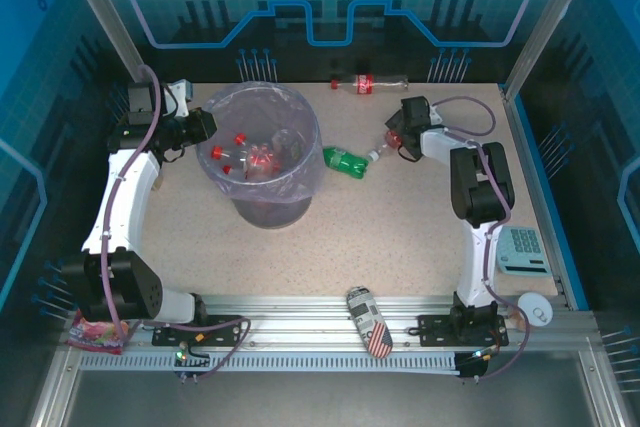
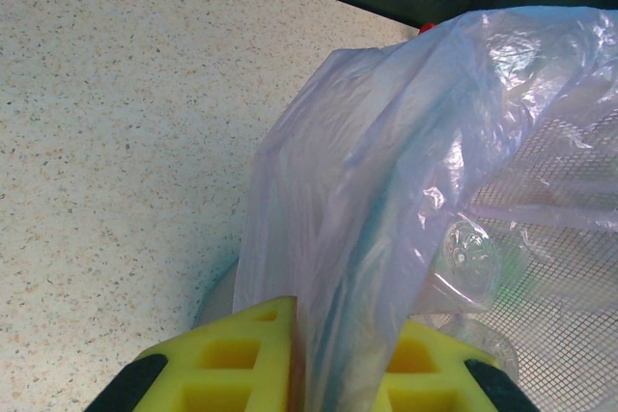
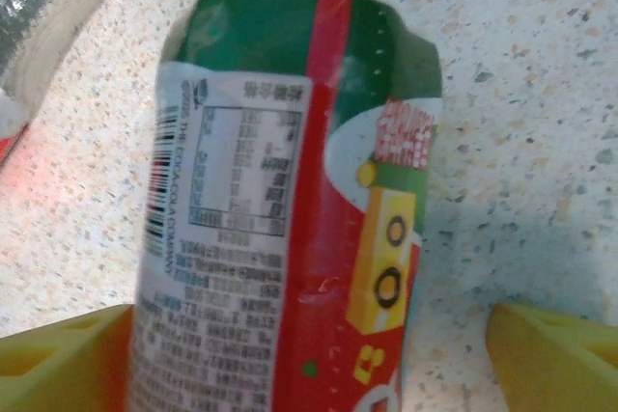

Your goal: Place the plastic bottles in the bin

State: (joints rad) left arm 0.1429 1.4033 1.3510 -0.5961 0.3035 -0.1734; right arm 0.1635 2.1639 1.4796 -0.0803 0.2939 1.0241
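Now the right gripper (image 3: 319, 349) is wide open, holding nothing. A bottle (image 3: 290, 190) with a red and green label lies on the table (image 3: 526, 94) between its fingers. It sits off to one side, so a squeeze may make it roll away. The left gripper (image 2: 333, 359) pinches the bag (image 2: 406, 190) tight, and a tug could tip the bin (image 1: 264, 211).

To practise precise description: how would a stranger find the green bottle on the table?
Find the grey bin with its lilac bag, left of centre. Just right of it a plastic bottle lies on its side. Unlike the clear bottles nearby, it is green.
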